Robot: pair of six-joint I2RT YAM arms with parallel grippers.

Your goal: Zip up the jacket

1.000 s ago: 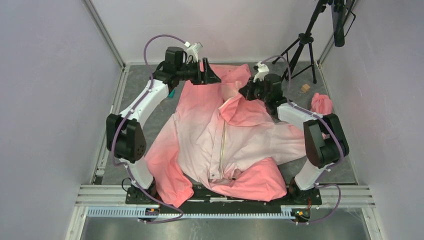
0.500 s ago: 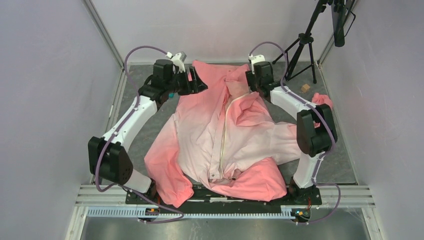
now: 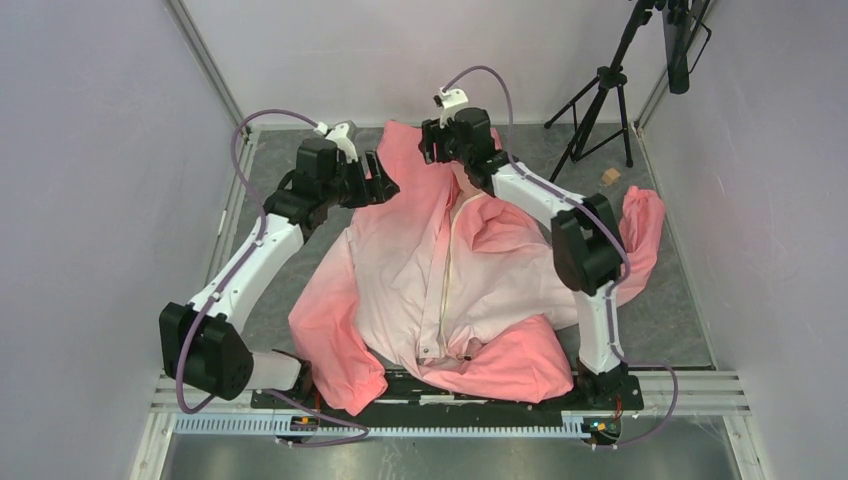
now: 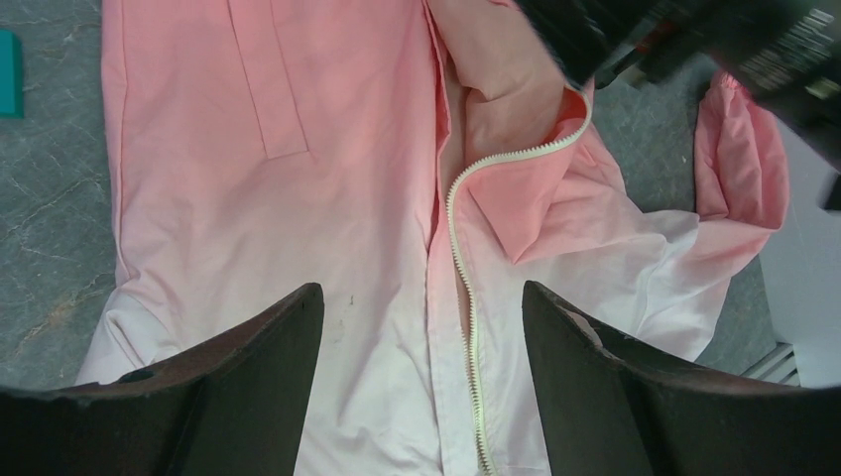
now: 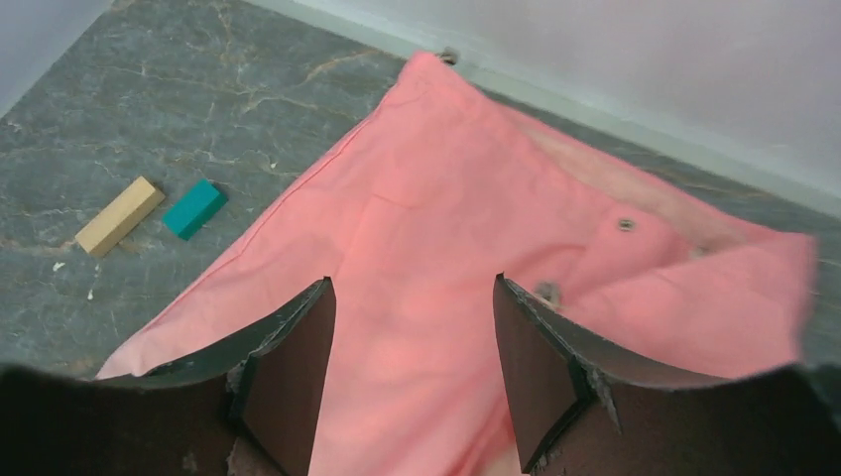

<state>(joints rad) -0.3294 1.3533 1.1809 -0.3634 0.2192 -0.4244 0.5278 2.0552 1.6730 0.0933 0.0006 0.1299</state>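
The jacket (image 3: 420, 270) lies spread on the grey table, salmon pink at the collar and sleeves and whitish in the middle. Its cream zipper (image 3: 446, 270) runs down the front. In the left wrist view the zipper (image 4: 461, 248) curves right at the top beside a folded flap. My left gripper (image 3: 385, 183) hovers open over the jacket's upper left front, and the left gripper (image 4: 421, 293) has nothing between its fingers. My right gripper (image 3: 432, 140) is at the collar by the back wall. The right gripper (image 5: 413, 283) stands open above pink fabric, holding nothing.
A tan block (image 5: 119, 215) and a teal block (image 5: 194, 208) lie on the table left of the collar. Another small tan block (image 3: 609, 176) and a black tripod (image 3: 605, 90) are at the back right. The right sleeve (image 3: 640, 225) trails toward the right wall.
My right gripper has opened and let go of the jacket's upper right front, then swung left to the collar. The left gripper has drawn back to the left. The upper jacket now lies flatter.
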